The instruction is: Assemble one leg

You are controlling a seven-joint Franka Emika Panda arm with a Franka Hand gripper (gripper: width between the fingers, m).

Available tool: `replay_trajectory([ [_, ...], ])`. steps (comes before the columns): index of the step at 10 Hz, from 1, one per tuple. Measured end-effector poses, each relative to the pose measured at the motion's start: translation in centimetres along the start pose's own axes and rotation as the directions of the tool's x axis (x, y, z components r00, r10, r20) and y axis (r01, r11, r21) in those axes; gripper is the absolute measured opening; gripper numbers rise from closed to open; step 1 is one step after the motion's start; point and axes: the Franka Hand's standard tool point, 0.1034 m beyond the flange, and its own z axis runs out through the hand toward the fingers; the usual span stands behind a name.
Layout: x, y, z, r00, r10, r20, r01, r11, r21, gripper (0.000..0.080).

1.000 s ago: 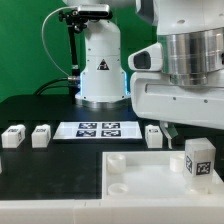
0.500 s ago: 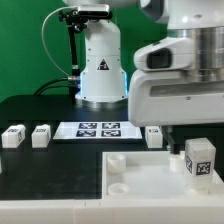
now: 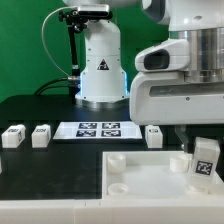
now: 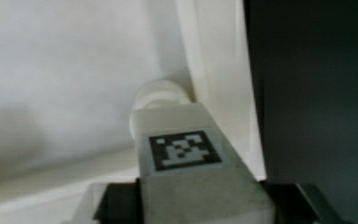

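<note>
Blurred leg [image 4: 192, 150] (wrist view), gripper [image 4: 194, 203] perhaps cropped by edge

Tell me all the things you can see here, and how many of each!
loose legs: three, white, on the table; two at the exterior view's left of the marker board, one at its right
leg at the gripper: one, white with a tag, tilted over the plate
plate: one, white, at the front
marker board: one, white with black tags, flat on the table
table: one, black
robot base: one, white, at the back
gripper: one, closing on the tilted leg
</note>
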Motion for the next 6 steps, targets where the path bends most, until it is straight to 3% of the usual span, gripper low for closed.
replay_trajectory([
  [2,0.19,0.09,-0.03,0.960,0.279,-0.014,-0.279,0.960,0.014,0.0311],
  [4,0.29,0.49,0.12,0.782,0.624,-0.015,-0.622,0.781,0.056,0.0311],
  [5,0.32,0.61,0.17,0.718,0.696,-0.006,-0.694,0.716,0.069,0.0312],
  [6,0.32,0.72,0.18,0.581,0.813,0.014,-0.812,0.579,0.080,0.0312],
])
